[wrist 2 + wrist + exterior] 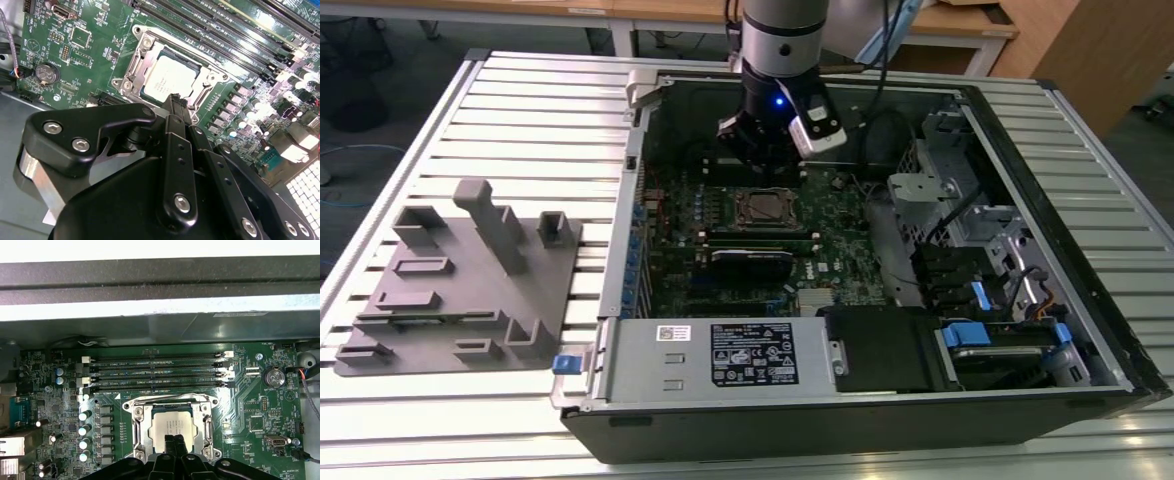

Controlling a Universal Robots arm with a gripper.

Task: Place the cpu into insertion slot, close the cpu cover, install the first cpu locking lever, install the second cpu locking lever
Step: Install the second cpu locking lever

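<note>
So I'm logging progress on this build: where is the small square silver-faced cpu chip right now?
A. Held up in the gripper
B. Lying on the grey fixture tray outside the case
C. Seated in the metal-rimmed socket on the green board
C: in both wrist views the silver-faced cpu chip lies flat inside the metal-rimmed socket, framed by its rim.

From my remote station, I see even, diffuse overhead light in the exterior view; the slatted table (pixel 480 110) reads bright, while the case interior beneath the gripper (pixel 767 150) sits in shade. A blue indicator glows on the arm just above the gripper. In the second wrist view, glare washes out the board's components (pixel 300 150) beside the gripper, and the gripper body itself is sharp. In the first wrist view, the case wall (pixel 160 250) beyond the gripper is overexposed white.
</note>
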